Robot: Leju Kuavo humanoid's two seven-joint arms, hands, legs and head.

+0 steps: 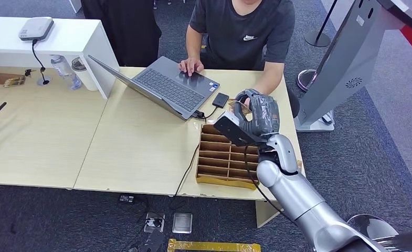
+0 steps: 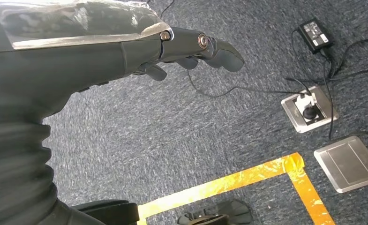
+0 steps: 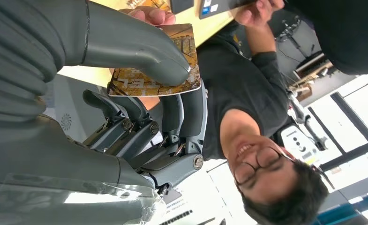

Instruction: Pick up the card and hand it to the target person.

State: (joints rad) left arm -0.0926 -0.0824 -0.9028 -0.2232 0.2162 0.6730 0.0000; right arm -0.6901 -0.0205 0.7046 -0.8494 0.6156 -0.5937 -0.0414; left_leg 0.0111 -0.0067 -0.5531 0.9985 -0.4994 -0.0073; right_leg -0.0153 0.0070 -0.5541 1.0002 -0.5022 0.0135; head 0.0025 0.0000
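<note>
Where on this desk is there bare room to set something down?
Bare wood lies left of the divider tray and in front of the laptop. It is crowded at the far right, where the right hand holds the card beside the person's hand.

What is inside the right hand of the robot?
The right hand pinches a card with a brown-and-gold print between thumb and fingers. A person's fingers touch its far edge. The thumb covers part of the print.

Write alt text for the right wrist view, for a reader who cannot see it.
The robot's right hand pinches an orange patterned card between its thick grey thumb and darker fingers, while a person's fingertips touch the card's far edge. Behind it are the person in a dark T-shirt and the wooden table.
</note>
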